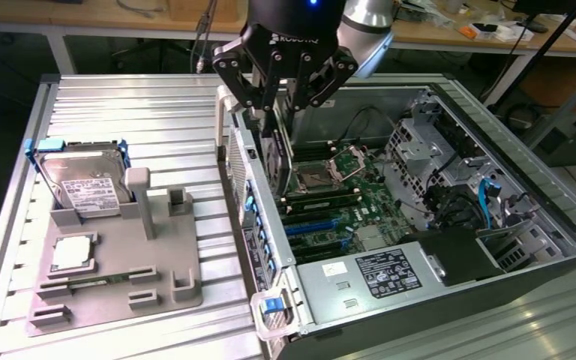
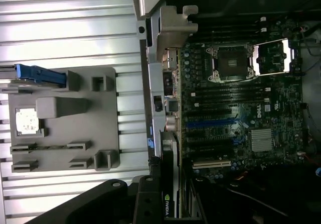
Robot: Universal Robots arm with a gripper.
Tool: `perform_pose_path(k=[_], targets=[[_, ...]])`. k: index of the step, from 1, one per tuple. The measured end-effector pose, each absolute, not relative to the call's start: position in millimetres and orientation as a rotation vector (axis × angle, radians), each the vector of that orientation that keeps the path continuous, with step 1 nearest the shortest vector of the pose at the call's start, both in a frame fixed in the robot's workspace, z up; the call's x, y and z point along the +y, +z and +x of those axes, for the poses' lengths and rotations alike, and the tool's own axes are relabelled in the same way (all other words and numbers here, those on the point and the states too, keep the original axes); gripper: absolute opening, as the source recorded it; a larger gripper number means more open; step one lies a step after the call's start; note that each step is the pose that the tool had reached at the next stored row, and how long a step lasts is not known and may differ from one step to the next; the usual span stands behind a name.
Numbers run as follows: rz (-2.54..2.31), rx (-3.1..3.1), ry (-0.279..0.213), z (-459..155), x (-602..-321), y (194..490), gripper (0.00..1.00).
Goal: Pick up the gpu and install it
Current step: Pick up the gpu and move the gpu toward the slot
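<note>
One gpu (image 2: 168,199) (edge-on) sits clamped in one gripper (image 1: 280,112) above one open computer case (image 1: 438,307).

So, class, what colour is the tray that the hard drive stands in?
The tray is grey; the exterior view shows it best.

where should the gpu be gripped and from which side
Probably its upper long edge, from above, pinching the two flat faces. The gpu hangs on edge above the open case, thin and flat, so this leaves its lower edge and silver bracket free. The gripper holds it that way.
</note>
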State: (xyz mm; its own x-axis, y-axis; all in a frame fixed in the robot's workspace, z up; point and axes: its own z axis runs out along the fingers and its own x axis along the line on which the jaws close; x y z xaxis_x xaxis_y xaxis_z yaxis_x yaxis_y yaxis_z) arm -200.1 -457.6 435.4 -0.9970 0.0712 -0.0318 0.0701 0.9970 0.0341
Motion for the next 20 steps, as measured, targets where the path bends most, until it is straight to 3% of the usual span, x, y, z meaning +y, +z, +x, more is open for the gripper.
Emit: perform_pose_path(k=[20], targets=[[0.110,3.106,0.051,-168,-458,435,0.27]])
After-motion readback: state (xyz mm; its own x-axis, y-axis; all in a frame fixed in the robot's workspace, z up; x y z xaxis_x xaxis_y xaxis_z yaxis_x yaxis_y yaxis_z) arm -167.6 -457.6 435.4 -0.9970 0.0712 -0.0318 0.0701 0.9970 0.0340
